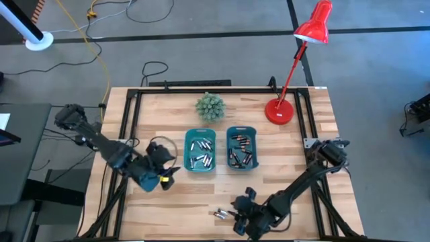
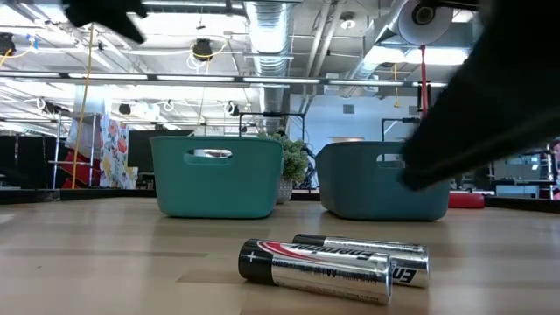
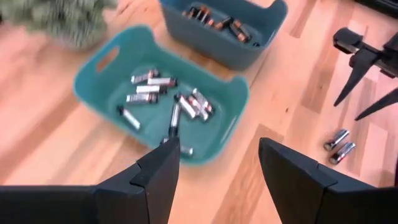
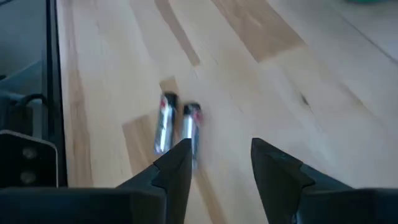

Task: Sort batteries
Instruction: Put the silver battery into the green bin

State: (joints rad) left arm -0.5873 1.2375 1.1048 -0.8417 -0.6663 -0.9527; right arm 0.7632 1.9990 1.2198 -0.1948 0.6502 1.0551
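The right pincer point(image 4: 214, 165) hangs released just beside two loose batteries point(image 4: 177, 121) on the counter point(image 4: 261, 93) — the pick step, I judge — and next must straddle one and close, while the left pincer point(image 3: 217, 168) moves released near the bins point(image 3: 161, 102).

Front battery point(image 2: 315, 271) on the table: a plus sign at its black end, label print reads Energizer. Rear battery point(image 2: 367, 254): same, partly legible brand.

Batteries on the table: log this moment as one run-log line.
loose batteries: two, side by side on bare wood | right gripper: open, just beside them, holding nothing | left gripper: open, near left bin
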